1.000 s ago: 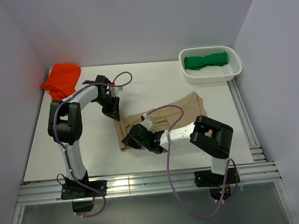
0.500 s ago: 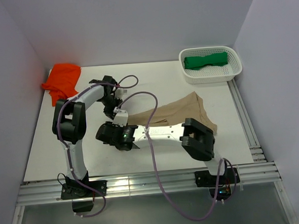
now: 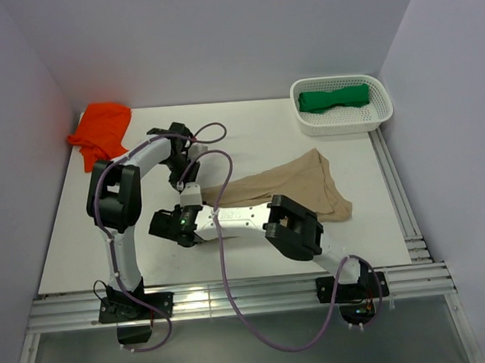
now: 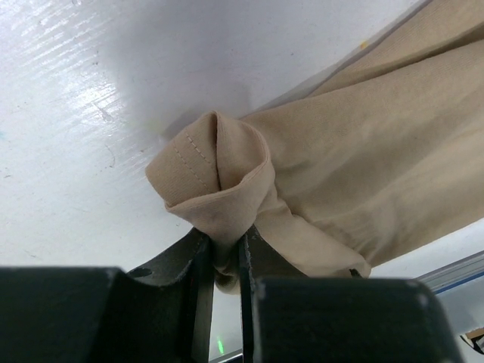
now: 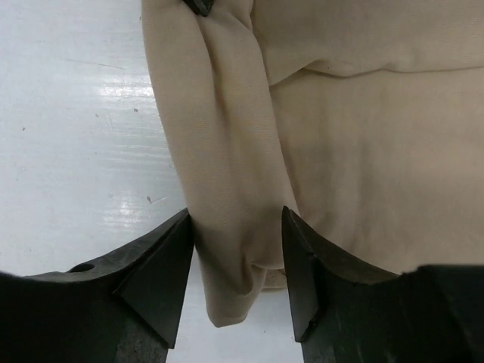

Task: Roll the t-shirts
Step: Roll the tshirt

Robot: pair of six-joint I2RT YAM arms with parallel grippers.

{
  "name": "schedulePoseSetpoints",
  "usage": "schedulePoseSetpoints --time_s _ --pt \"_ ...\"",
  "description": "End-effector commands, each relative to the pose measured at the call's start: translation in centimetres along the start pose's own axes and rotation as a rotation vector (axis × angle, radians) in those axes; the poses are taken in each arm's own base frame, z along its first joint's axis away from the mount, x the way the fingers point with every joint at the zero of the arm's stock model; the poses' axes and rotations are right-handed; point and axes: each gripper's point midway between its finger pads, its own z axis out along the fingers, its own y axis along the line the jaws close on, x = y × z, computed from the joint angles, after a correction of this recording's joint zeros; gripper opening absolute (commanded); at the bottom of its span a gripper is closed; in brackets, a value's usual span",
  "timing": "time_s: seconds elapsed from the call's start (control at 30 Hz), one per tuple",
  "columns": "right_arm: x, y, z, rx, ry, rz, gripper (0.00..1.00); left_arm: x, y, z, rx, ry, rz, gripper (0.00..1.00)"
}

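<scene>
The tan t-shirt lies stretched across the middle of the table, bunched into a long strip. My left gripper is at its left end. In the left wrist view that gripper is shut on a rolled fold of the tan t-shirt. My right gripper reaches across just in front of that end. In the right wrist view it stands open, its fingers astride a loose rolled edge of the tan t-shirt. An orange t-shirt lies at the back left. A green t-shirt lies in the basket.
The white perforated basket stands at the back right corner. The right arm's elbow and forearm lie low across the near middle of the table, partly covering the tan cloth. Metal rails run along the near and right edges.
The right arm has swung left along the near side of the tan t-shirt and its jaws have opened. The cloth spans about the same stretch as before. The left gripper has barely moved.
</scene>
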Motion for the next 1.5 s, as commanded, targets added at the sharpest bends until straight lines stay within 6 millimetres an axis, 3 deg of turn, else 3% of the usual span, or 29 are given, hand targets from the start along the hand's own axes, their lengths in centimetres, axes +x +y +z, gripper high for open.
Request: schedulePoseSetpoints --time_s 0.0,0.1,0.27,0.3,0.43,0.47,0.5,0.53,0.57,0.63,0.67,0.7,0.73,0.77,0.8,0.87,0.9,0.97,1.0,1.07,1.1,1.13,1.23,1.47 --pt "-0.7 -0.4 -0.5 0.027 -0.043 -0.016 0.51 -0.3 -0.1 -0.3 -0.017 0.009 0.027 0.09" --pt "0.2 0.0 -0.4 -0.014 -0.016 0.004 0.4 -0.3 -0.2 -0.3 -0.018 0.011 0.03 0.09" --pt "1.2 0.3 -0.9 -0.08 0.034 0.035 0.33 -0.4 -0.2 -0.2 -0.024 0.016 0.033 0.11" --pt "0.9 0.9 -1.2 -0.112 0.034 0.066 0.26 -0.5 -0.2 -0.3 -0.023 0.014 0.035 0.12" --pt "0.7 1.5 -2.1 -0.226 0.072 0.179 0.16 -1.0 -0.6 -0.7 -0.004 -0.004 0.039 0.21" --pt "1.2 0.6 -2.2 -0.243 0.089 0.197 0.15 -1.4 -0.9 -1.0 0.01 -0.017 0.042 0.24" --pt "1.0 1.8 -2.6 -0.313 0.106 0.263 0.12 -1.5 -1.1 -1.1 0.018 -0.021 0.045 0.27" --pt "0.6 1.6 -2.4 -0.34 0.117 0.304 0.11 -1.7 -1.3 -1.3 0.029 -0.027 0.051 0.35" --pt "1.5 0.3 -2.1 -0.345 0.138 0.325 0.1 -2.2 -1.6 -1.8 0.046 -0.044 0.055 0.39" --pt "0.4 1.0 -2.2 -0.444 0.156 0.446 0.09 -3.1 -2.2 -2.9 0.075 -0.083 0.07 0.51" --pt "1.8 -0.4 -1.3 -0.433 0.177 0.461 0.09 -3.4 -2.4 -3.4 0.089 -0.097 0.072 0.55" --pt "0.2 0.5 -2.2 -0.514 0.161 0.542 0.09 -3.6 -3.1 -3.9 0.129 -0.108 0.076 0.57" --pt "0.0 0.1 -1.9 -0.536 0.174 0.579 0.09 -4.1 -3.4 -4.6 0.143 -0.132 0.083 0.62" --pt "1.0 -1.0 -1.4 -0.535 0.193 0.597 0.09 -4.3 -3.5 -5.2 0.163 -0.145 0.082 0.63" --pt "-0.2 -0.5 -1.9 -0.595 0.182 0.662 0.09 -4.3 -3.9 -5.6 0.192 -0.151 0.086 0.64" --pt "0.5 -1.7 -1.1 -0.607 0.207 0.711 0.09 -4.1 -4.1 -6.3 0.228 -0.168 0.081 0.65" --pt "-0.6 -1.3 -1.5 -0.661 0.195 0.774 0.08 -3.9 -4.3 -6.6 0.256 -0.173 0.083 0.65" --pt "0.0 -2.4 -0.9 -0.668 0.209 0.818 0.08 -3.2 -3.7 -7.0 0.281 -0.19 0.065 0.65" --pt "-0.8 -2.1 -1.3 -0.712 0.202 0.871 0.08 -2.9 -3.6 -7.1 0.298 -0.195 0.056 0.65" --pt "0.3 -2.7 -0.7 -0.71 0.219 0.904 0.08 -1.7 -3.3 -6.9 0.351 -0.194 0.042 0.64" --pt "-0.3 -2.4 -1.1 -0.751 0.224 0.952 0.07 -1.3 -3.1 -6.7 0.361 -0.195 0.043 0.64" --pt "0.6 -2.7 -0.6 -0.742 0.239 0.959 0.07 -0.4 -2.9 -6.1 0.384 -0.187 0.03 0.64" --pt "0.5 -2.6 -0.6 -0.776 0.25 1.01 0.06 0.9 -2.6 -5.1 0.401 -0.177 0.011 0.64" --pt "1.0 -2.2 -0.4 -0.798 0.274 1.047 0.05 1.1 -2.4 -2.1 0.442 -0.175 -0.042 0.63"
